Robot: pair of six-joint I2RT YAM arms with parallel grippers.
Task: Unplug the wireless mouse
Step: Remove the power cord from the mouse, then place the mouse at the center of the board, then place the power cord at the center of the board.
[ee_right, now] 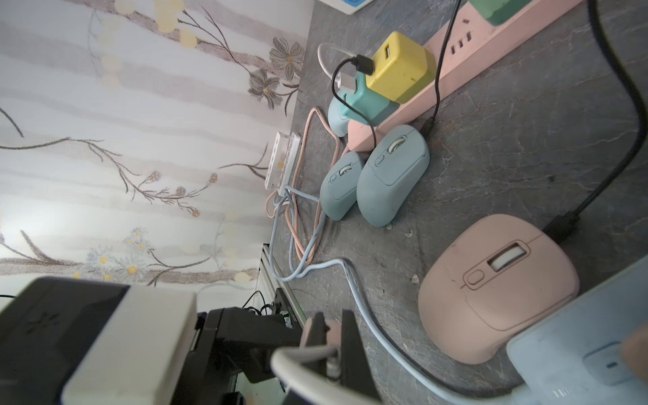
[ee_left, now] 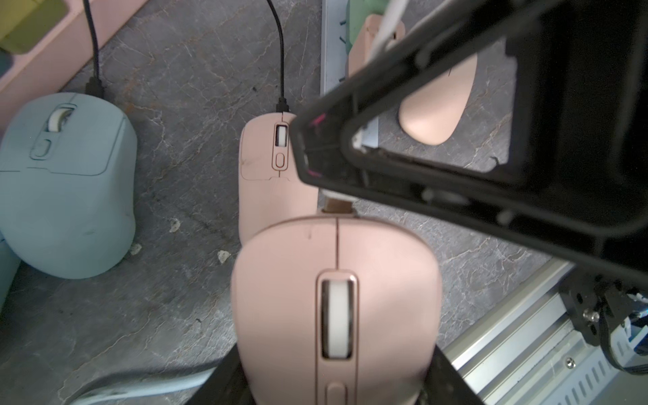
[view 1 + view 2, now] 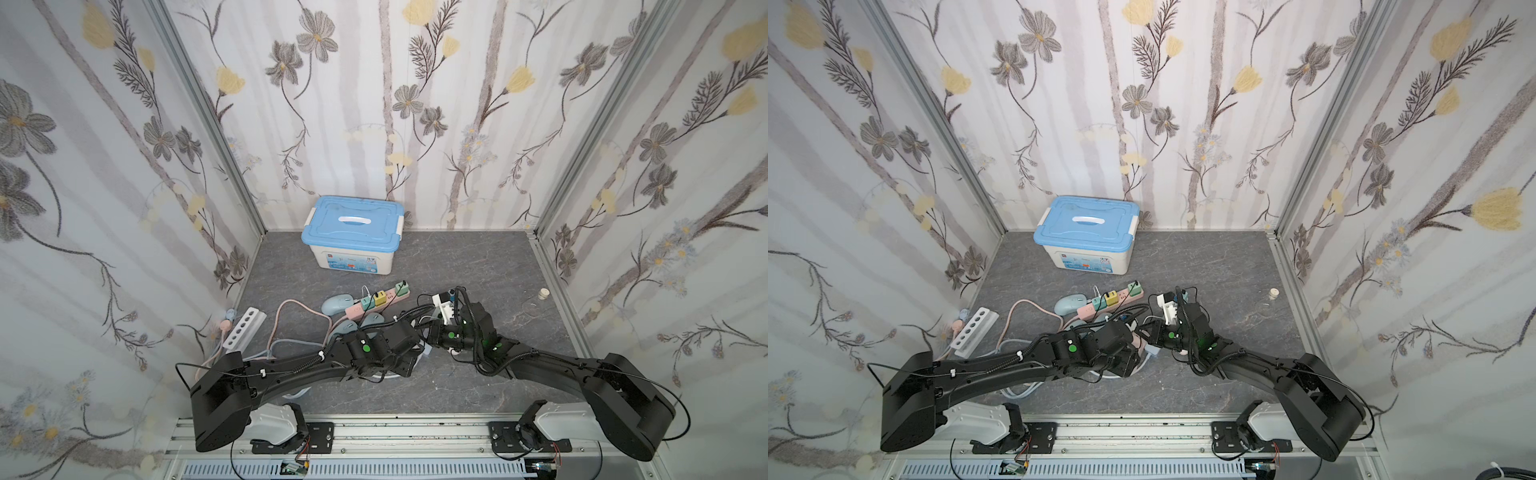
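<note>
pink rounded plastic mouse [image 2: 333, 298] | pale-blue rounded mouse [image 2: 66, 186] | white charging cable [image 1: 301, 351] | grey marble-veined tabletop [image 3: 457, 266] | floral-patterned white walls [image 3: 374, 104]

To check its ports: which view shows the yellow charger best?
Right wrist view: the yellow charger is near and sharp. Both top views show it tiny; the left wrist view, a blurred corner at most.

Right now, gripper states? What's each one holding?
left gripper: shut on the pink mouse.
right gripper: shut on the white cable plug.
</note>
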